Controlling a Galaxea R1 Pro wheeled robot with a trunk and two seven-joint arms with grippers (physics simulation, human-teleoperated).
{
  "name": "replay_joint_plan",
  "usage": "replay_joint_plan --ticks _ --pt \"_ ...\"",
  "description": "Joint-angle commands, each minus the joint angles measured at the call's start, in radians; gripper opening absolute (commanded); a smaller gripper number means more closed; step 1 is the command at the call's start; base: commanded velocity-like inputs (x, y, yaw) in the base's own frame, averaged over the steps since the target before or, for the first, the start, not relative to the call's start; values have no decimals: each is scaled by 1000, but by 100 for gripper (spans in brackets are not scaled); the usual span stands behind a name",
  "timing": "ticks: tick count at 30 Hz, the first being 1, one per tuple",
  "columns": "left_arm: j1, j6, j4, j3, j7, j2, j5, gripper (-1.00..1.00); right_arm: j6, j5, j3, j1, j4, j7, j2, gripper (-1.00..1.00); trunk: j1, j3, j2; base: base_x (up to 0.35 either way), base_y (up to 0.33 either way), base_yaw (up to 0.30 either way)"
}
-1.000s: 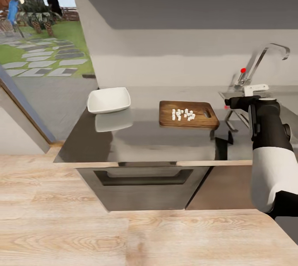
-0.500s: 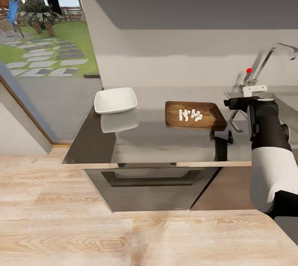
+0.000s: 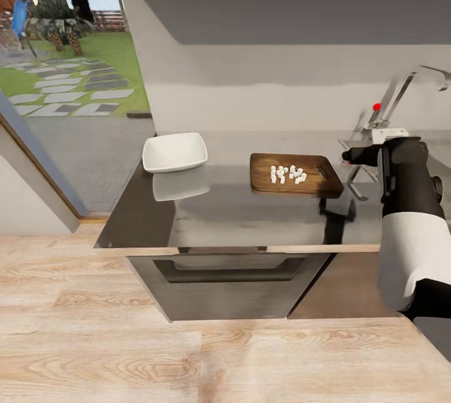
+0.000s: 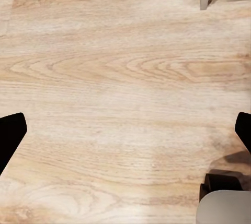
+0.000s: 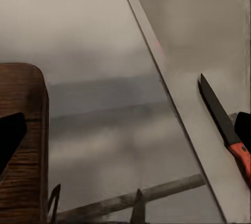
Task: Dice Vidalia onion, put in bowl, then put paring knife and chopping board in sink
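Rising slightly, right arm (image 3: 407, 202) (beside chopping board (image 3: 294, 175)) since before.

Pale wood-plank floor (image 3: 94, 353), plain grey wall (image 3: 282, 64), glass door (image 3: 62, 77) onto sunlit garden

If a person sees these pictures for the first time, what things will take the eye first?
Probably the brown chopping board in the middle of the grey countertop, with small white onion pieces heaped on it. To its left stands an empty white bowl. In the right wrist view, a knife with a red handle lies on the flat steel part of the sink.
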Motion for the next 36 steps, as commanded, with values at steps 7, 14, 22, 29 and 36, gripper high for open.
replay_joint_plan --ticks 7,14,22,29,36 --pt "-1 -5 3 -3 0 0 4 100 70 7 0 -113 13 -12 2 100 0 -1 0 0 0 0" --pt "-1 -7 2 -3 1 -1 4 100 73 6 2 -128 32 -12 20 100 0 -1 0 0 0 0" --pt "-1 -10 2 -3 2 1 5 100 72 6 2 -128 133 -11 52 100 0 -1 0 0 0 0" --pt "-1 -10 3 -3 2 1 6 100 72 9 0 -128 156 -12 50 100 0 -1 0 0 0 0" --pt "-1 -10 3 -3 2 1 6 100 72 13 0 -128 158 -17 47 100 0 -1 0 0 0 0"
